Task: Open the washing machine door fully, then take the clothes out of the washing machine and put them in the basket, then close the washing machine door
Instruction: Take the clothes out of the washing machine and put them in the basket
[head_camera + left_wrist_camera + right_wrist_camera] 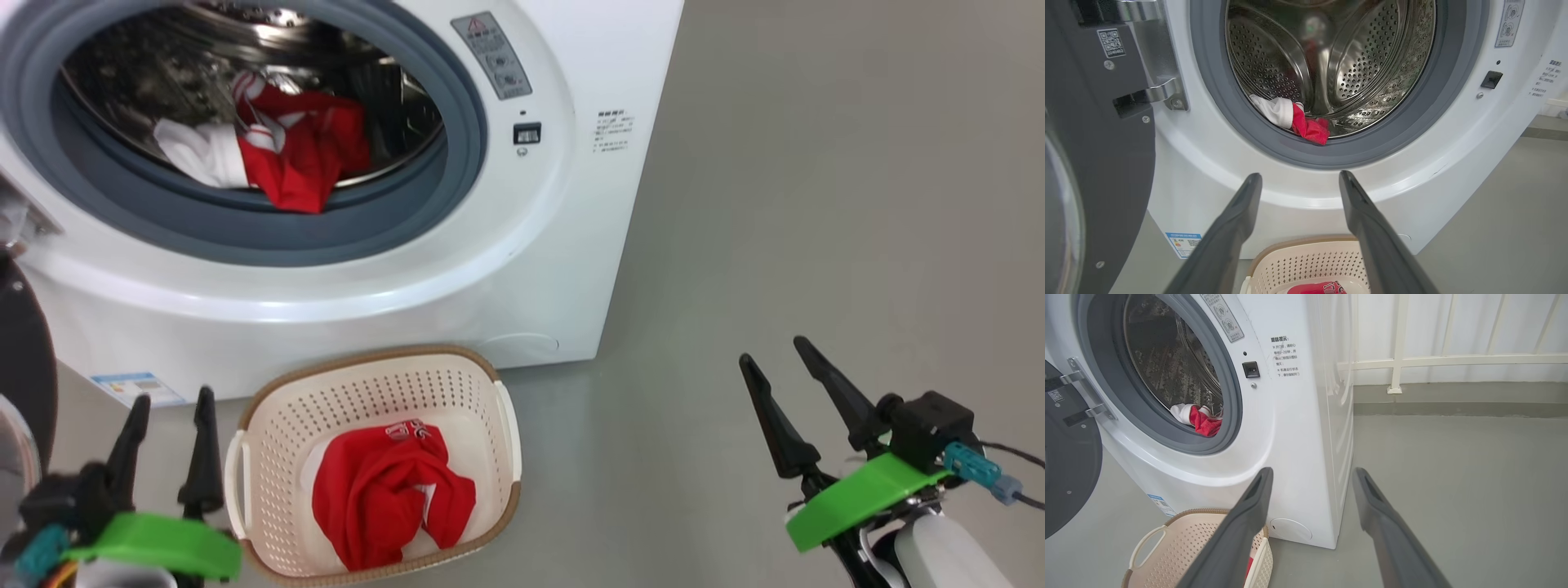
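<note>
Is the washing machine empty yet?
No, red and white clothes lie inside the washing machine, just behind its grey gasket.

1. washing machine (pixel 522 269): white casing, smooth and glossy, picks up soft reflections.
2. gasket (pixel 245 233): grey rubber, matt.
3. drum (pixel 1363 61): perforated steel, mirror-bright.
4. washing machine door (pixel 1098 163): inner face dark, matt, looks plastic; hinge (pixel 1163 92) polished metal.
5. clothes (pixel 302 155): red and white cloth, soft, crumpled.
6. basket (pixel 367 392): cream perforated plastic, smooth; rim (pixel 369 353) brown, woven-look.
7. floor (pixel 816 204): grey, smooth, dull sheen.
8. left gripper (pixel 173 398), right gripper (pixel 774 351): fingers (pixel 775 425) dark, matt; green brackets (pixel 865 490) smooth plastic.
9. sticker (pixel 135 385) low on the casing: printed, flat, paper-like.
10. railing (pixel 1400 359): white, smooth, painted look.
</note>
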Tool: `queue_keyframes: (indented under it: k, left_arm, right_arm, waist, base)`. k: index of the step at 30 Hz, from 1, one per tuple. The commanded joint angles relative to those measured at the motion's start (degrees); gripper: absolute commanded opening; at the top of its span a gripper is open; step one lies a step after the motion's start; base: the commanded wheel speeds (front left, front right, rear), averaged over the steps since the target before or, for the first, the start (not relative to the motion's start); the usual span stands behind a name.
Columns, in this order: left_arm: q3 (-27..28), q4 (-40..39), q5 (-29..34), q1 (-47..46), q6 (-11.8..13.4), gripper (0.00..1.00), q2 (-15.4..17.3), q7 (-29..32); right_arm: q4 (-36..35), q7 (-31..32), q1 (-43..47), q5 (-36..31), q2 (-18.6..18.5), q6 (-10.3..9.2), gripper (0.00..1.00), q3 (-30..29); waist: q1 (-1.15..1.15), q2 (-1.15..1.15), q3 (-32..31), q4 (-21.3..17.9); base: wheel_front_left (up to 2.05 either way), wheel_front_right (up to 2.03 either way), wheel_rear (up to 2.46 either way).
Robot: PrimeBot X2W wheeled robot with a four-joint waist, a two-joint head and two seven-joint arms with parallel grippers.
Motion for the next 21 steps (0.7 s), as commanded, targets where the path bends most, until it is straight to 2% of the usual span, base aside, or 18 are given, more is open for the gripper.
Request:
queue_keyframes:
  k: [1, 12, 21]
  left_arm:
    - [2.63, -2.46, 0.85, 1.05, -0.16, 1.00, 1.04, -0.54]
    - [7.02, -11.04, 3.64, 9.65, -0.16, 1.00, -2.36, -0.54]
    - [7.37, -12.39, 3.49, 10.39, -0.16, 1.00, -3.33, -0.55]
  right_arm:
    - [-1.33, -0.69, 1.05, 0.94, -0.70, 0.09, 1.00, 0.62]
    - [-2.05, -0.69, 3.97, 1.22, -1.30, 0.09, 1.00, -0.38]
    - [-2.16, -0.69, 4.02, 1.14, -1.42, 0.09, 1.00, -0.22]
  waist:
    - [0.00, 0.00, -1.59, 0.00]
    - [0.00, 0.00, -3.01, 0.26]
    - [0.00, 0.00, -3.16, 0.26]
  base:
    - [0.00, 0.00, 0.00]
    - [0.00, 0.00, 0.00]
    - [0.00, 0.00, 0.00]
